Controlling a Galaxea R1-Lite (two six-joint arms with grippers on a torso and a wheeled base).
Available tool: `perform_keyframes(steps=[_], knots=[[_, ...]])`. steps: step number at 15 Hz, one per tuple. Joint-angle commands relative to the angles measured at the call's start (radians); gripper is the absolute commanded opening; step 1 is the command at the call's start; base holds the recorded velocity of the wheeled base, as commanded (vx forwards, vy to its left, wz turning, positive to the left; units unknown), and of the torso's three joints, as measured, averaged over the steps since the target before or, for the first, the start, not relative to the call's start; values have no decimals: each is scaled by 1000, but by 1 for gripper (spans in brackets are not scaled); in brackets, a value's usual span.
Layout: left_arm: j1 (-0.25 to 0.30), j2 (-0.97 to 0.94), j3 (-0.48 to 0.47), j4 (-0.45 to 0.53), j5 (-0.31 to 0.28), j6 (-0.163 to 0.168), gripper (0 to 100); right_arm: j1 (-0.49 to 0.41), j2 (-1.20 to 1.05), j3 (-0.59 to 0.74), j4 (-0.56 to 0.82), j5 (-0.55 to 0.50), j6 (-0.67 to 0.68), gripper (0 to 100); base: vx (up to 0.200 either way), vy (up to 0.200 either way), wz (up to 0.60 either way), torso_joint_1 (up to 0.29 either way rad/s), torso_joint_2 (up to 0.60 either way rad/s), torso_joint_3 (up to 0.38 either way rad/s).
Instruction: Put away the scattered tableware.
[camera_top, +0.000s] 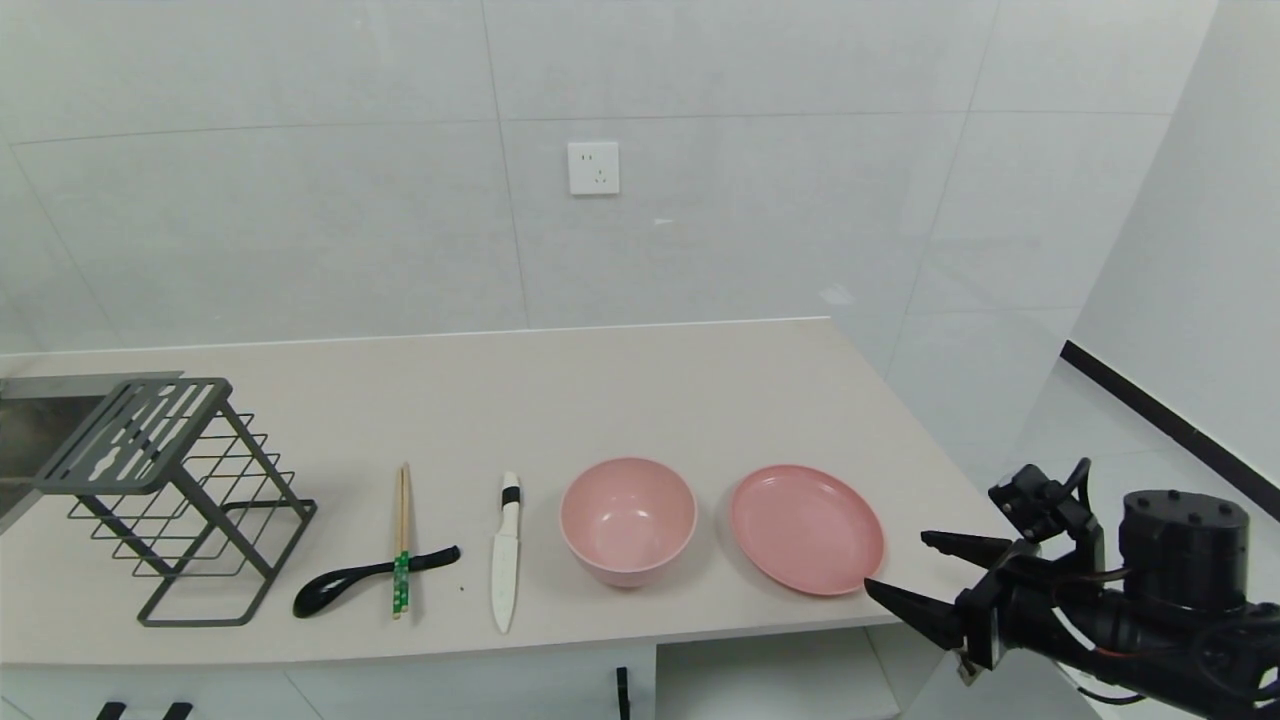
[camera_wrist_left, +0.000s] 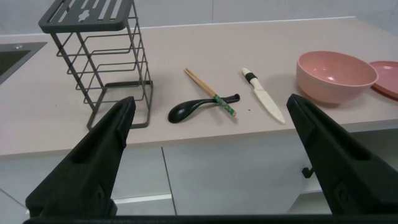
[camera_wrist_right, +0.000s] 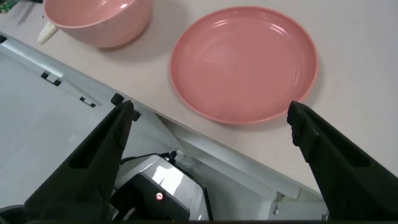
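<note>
- Head view: a matte beige worktop (camera_top: 600, 400) runs along a wall of large pale tiles that carries a white socket (camera_top: 593, 167).
- Along the worktop's front, starting at the robot's left, are:
  - a dark grey wire rack (camera_top: 170, 490) with a slotted top;
  - a glossy black spoon (camera_top: 340, 583);
  - wooden chopsticks (camera_top: 402, 540) lying across the spoon's handle;
  - a white knife (camera_top: 507, 550);
  - a round pink bowl (camera_top: 627, 520);
  - a shallow pink plate (camera_top: 806, 527).
- The right gripper (camera_top: 897, 561) hangs off the worktop's right front corner, near the plate. Its black tapered fingers are spread and hold nothing.
- Left wrist view: the left gripper (camera_wrist_left: 208, 106) sits out in front of the worktop's edge, fingers wide apart and empty. Flat white cabinet fronts (camera_wrist_left: 217, 168) lie under the worktop.
- Right wrist view: the plate's smooth rim lies close to the worktop's front edge. The bowl stands beside it, not touching.
</note>
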Motion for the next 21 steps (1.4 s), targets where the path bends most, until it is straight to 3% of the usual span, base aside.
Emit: perform_keyframes(steps=[1,13,21], knots=[[-1,1,0,0,1,0,100,-3,46,-30,0,-1,17,100,0,0,0,0,0,0],[-1,1,0,0,1,0,100,-15,251,-250,3,-111,71,100,0,0,0,0,0,0],[-1,1,0,0,1,0,100,-35,395,-383,3,-114,96,100,0,0,0,0,0,0]])
